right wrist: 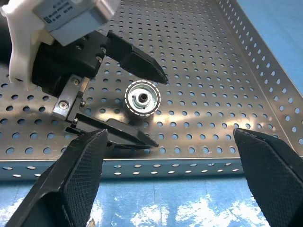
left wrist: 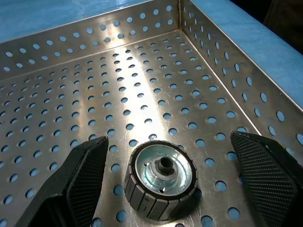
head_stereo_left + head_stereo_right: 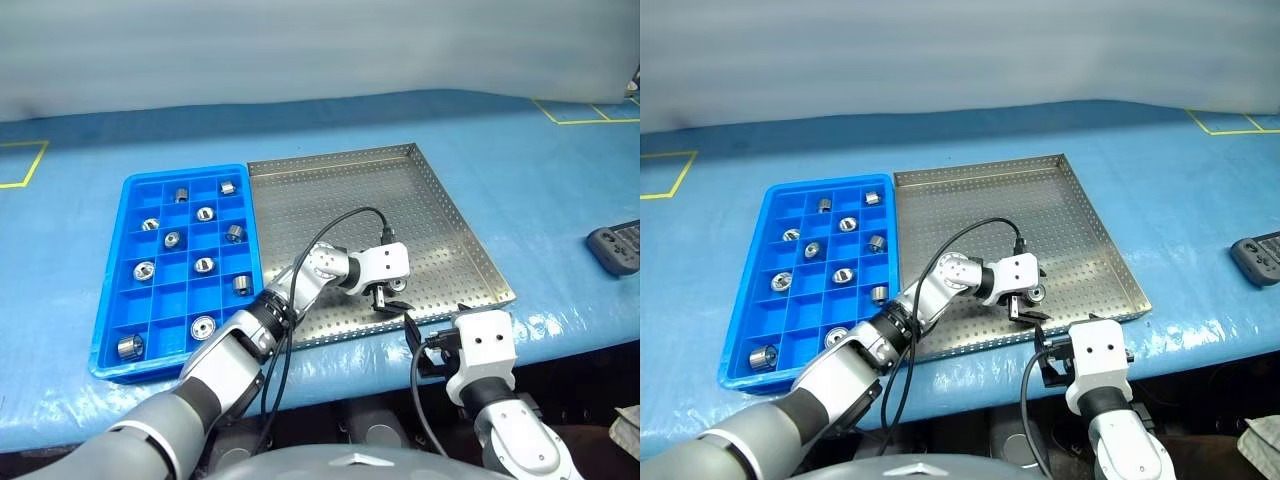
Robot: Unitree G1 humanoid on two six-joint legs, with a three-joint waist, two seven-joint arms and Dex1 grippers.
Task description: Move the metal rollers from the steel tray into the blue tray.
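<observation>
Eleven shiny metal rollers (image 3: 204, 265) lay in the bright blue compartmented plastic tray (image 3: 118, 250), one roller (image 1: 142, 98) remained near the perforated steel tray's (image 3: 440, 190) near-right corner, ungrasped between the spread left gripper (image 1: 151, 106), while the right gripper (image 1: 170, 189) gaped empty.

Left gripper (image 1: 158, 109) straddling a roller

Its black fingers stand apart on either side of one metal roller (image 1: 142, 99) lying on the steel tray (image 1: 227, 71), near the tray's rim.

Workshop bench: perforated steel tray (image 3: 440, 215), compartmented blue tray (image 3: 112, 280).
</observation>
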